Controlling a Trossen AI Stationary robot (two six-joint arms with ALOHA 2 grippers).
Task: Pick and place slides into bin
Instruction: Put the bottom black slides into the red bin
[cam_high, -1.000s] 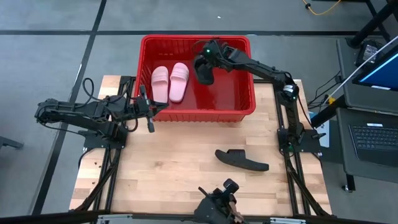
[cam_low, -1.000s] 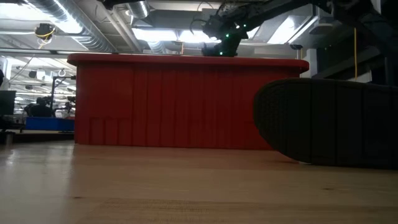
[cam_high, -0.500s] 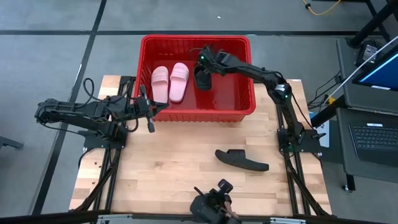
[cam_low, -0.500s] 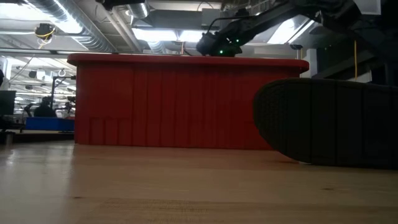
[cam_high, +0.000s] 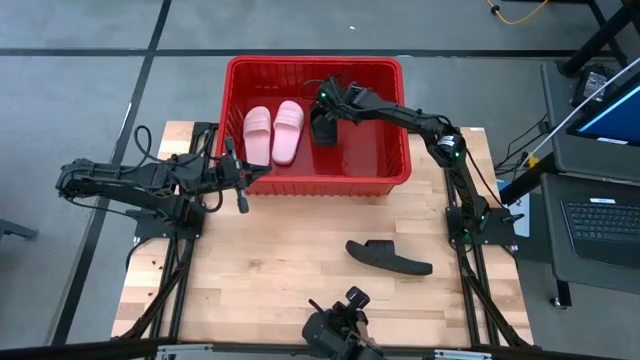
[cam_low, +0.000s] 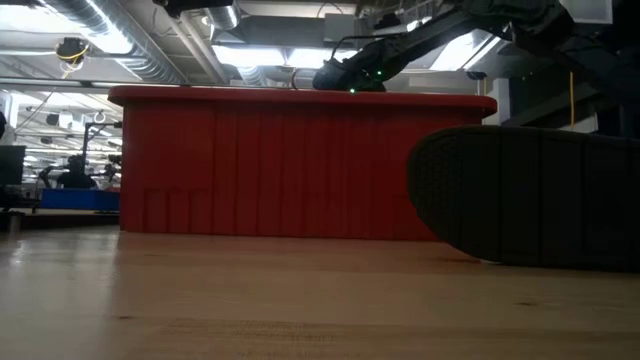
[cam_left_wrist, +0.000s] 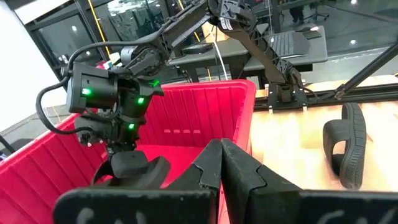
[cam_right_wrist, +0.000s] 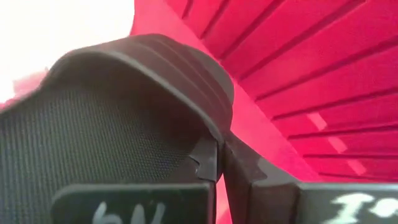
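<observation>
The red bin (cam_high: 390, 150) stands at the table's far edge. Two pale pink slides (cam_high: 272, 133) lie side by side on its floor at the left. My right gripper (cam_high: 325, 108) reaches down into the bin, shut on a black slide (cam_high: 325, 128) just right of the pink pair. It also shows in the left wrist view (cam_left_wrist: 134, 169). The second black slide (cam_high: 390, 257) lies on the table, near right. My left gripper (cam_high: 240, 182) is shut and empty outside the bin's near left corner. My right gripper pinches the black slide by the edge of its ribbed strap (cam_right_wrist: 205, 134) between its two fingers. The fingers come from above, pointing down into the bin. The slide hangs below them (cam_left_wrist: 140, 174). Whether it touches the bin's floor I cannot tell.
The bin's right half (cam_high: 375, 140) is bare red floor. In the low view the bin's near wall (cam_low: 300, 165) hides its inside, and the loose black slide (cam_low: 540, 195) looms close. Bare wooden table (cam_high: 260, 260) lies near left.
My right gripper has gone down into the bin with the black slide, bringing the slide lower beside the pink pair.
</observation>
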